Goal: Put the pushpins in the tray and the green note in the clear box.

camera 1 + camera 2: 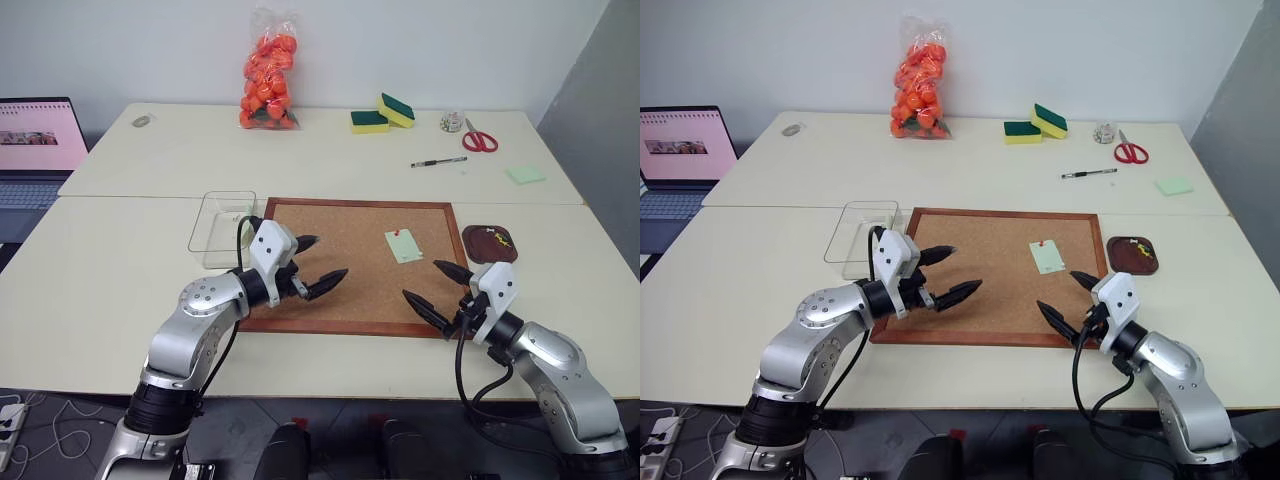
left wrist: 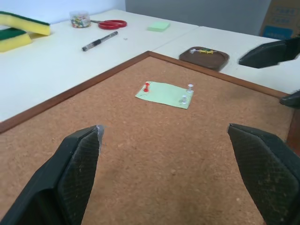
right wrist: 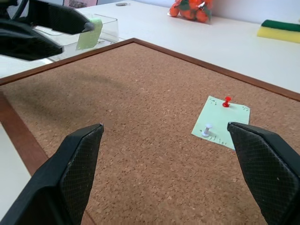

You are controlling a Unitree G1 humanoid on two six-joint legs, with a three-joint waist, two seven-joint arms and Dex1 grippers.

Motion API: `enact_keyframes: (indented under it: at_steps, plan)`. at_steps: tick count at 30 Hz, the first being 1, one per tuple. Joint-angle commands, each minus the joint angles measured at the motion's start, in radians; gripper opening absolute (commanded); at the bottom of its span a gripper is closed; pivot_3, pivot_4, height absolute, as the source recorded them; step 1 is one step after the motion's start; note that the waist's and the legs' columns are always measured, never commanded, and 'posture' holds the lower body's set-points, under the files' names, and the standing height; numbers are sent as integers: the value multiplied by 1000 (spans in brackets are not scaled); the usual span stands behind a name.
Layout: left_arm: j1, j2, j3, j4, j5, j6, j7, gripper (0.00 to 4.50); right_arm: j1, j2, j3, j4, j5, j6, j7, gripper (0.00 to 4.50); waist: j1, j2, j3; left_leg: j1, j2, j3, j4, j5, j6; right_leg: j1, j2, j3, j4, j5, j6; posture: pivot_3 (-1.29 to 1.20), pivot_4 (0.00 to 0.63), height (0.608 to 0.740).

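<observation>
Paper, thin and limp, the green note [image 1: 403,246] lies pinned on the cork board [image 1: 340,290] by small hard-headed pushpins [image 2: 147,86], best pinched by their heads, while left gripper [image 1: 312,268] and right gripper [image 1: 437,290] hover spread and empty.

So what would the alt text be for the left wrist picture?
A pale green note is pinned to a cork board by a red pushpin and two clear ones, seen between the open left gripper. Beyond it sits a dark brown tray holding pins.

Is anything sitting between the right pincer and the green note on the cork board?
Nothing visible: bare cork board lies between the open right pincer and the green note, which pushpins hold down.
</observation>
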Motion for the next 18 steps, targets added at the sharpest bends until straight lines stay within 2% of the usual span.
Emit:
enact_keyframes:
  at_steps: [1,2,8,18]
  plan:
    - [-43,30,1,48,36,-79,-36,4112,15,-24,-38,-66,30,18,4,4500,0,0,0,0,0,0,0,0,0,0,0,0,0,0,0,0,150,740]
    - [-50,34,-4,64,43,-90,-44,4034,19,-28,-44,-73,33,32,-1,4500,0,0,0,0,0,0,0,0,0,0,0,0,0,0,0,0,150,740]
    - [-130,23,-53,199,110,-154,-69,2845,14,-50,-77,-99,60,121,-29,4500,1,0,0,0,0,0,0,0,0,0,0,0,0,0,0,0,150,740]
    - [-209,-49,-107,431,181,-238,-83,937,0,-52,-71,-142,45,203,-83,4500,0,0,0,0,0,0,0,0,0,0,0,0,0,0,0,0,150,740]
